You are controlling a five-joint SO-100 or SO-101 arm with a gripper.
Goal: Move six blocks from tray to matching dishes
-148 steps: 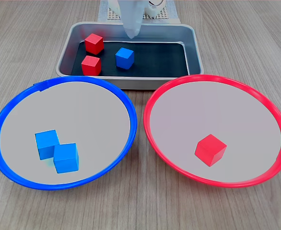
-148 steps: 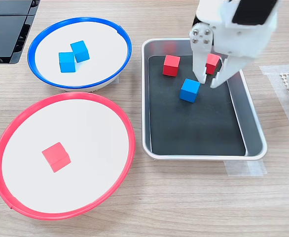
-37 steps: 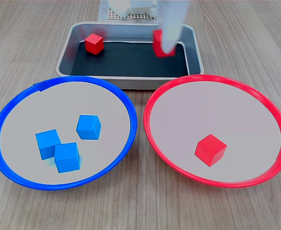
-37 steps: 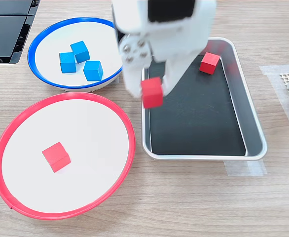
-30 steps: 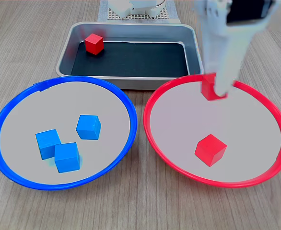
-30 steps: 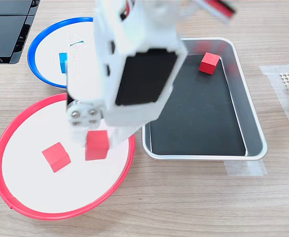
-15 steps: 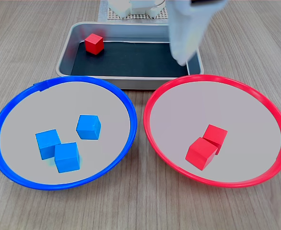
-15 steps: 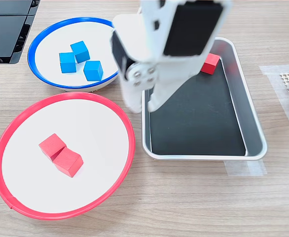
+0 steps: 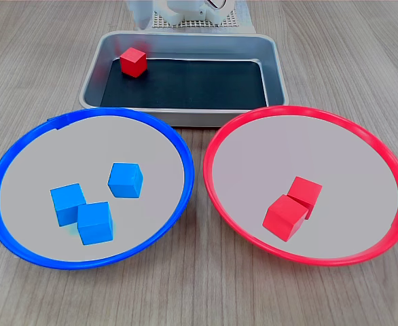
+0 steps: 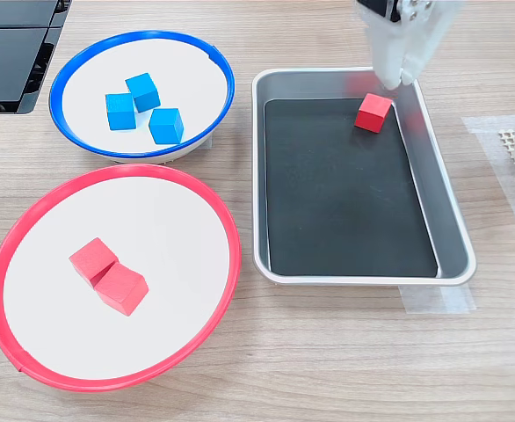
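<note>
Silver tray (image 10: 451,230) holds one red block (image 10: 373,112) near its corner; the white gripper (image 10: 396,77) hangs just above it, fingertips close together and empty, though whether they touch cannot be told. Three blue blocks (image 9: 94,202) lie in the blue-rimmed dish (image 9: 22,159), two touching red blocks (image 9: 293,206) in the red-rimmed dish (image 9: 369,141). A dark device (image 10: 11,53) occupies the second exterior view's upper left, and clear tape (image 10: 437,301) lies beside the tray.

Blue blocks: three (image 9: 125,180) (image 9: 68,204) (image 9: 94,223), lower left of the first exterior view. Red blocks: three (image 9: 133,62) (image 9: 305,193) (image 9: 284,216). Round dishes: two, blue-rimmed dish (image 9: 22,157), red-rimmed dish (image 9: 362,133). Tray (image 9: 185,44): one. Gripper (image 10: 396,77): one.
</note>
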